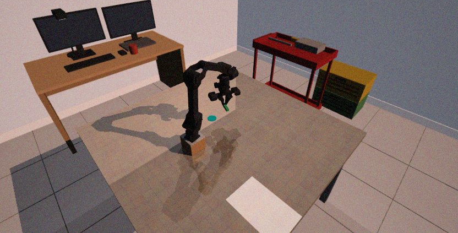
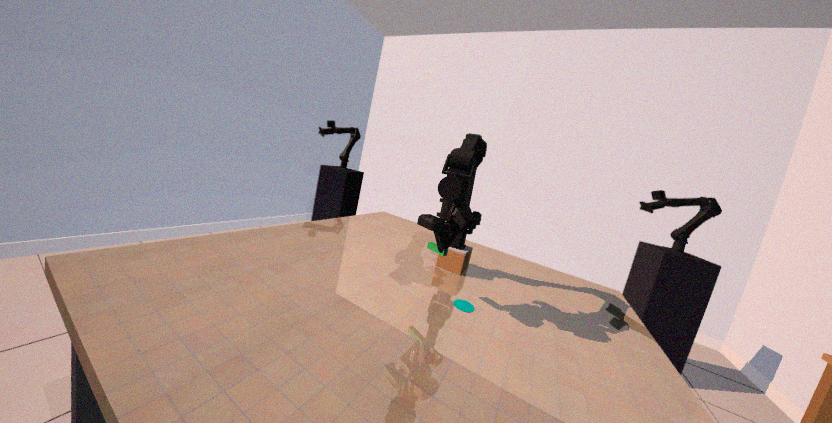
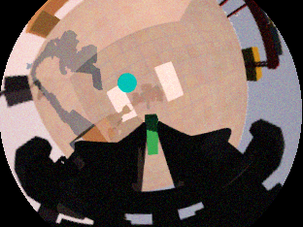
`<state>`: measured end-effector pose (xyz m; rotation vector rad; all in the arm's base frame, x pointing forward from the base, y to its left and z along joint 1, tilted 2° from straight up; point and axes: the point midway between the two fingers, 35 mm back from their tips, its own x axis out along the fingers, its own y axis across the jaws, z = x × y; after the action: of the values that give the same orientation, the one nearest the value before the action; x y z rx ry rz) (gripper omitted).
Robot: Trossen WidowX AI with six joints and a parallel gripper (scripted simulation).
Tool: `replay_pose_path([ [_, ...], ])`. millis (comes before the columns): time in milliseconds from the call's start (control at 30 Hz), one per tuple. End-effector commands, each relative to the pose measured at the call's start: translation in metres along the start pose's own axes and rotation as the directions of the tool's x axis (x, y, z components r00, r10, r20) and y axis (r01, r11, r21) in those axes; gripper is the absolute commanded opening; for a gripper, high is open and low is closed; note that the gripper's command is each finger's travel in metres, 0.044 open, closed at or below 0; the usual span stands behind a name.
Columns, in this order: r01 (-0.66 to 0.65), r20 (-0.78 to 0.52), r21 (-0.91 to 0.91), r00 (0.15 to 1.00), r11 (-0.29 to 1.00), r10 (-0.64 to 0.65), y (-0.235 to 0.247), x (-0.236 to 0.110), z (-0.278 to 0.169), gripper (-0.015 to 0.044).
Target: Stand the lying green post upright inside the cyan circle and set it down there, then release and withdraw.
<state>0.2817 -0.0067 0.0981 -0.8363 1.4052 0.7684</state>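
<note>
A: Wrist view, entry. What sits between the fingers?

B: The green post (image 3: pixel 151 141), clamped in the gripper (image 3: pixel 153 156), its far end dark, pointing away from the camera.

A: And the cyan circle (image 3: pixel 127 81)?

B: On the tan table top (image 3: pixel 194 47), beyond the post's tip and slightly left, apart from it. Two pale patches flank the circle; a grey shadow lies to the left.

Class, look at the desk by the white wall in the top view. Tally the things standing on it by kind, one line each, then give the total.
Monitors: 2
Keyboards: 1
Computer mouse: 1
Red cup: 1
Grey pad or closed laptop by the cup, too small to tell which: 1
Total: 6
</note>
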Motion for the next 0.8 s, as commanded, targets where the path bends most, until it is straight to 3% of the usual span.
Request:
replay_pose_path([
  [0,0.001,-0.004,0.008,1.000,1.000,-0.001,0.006,-0.001,0.008,0.0023],
  [767,0.000,-0.002,0.019,1.000,1.000,0.000,0.054,-0.005,0.065,0.0023],
])
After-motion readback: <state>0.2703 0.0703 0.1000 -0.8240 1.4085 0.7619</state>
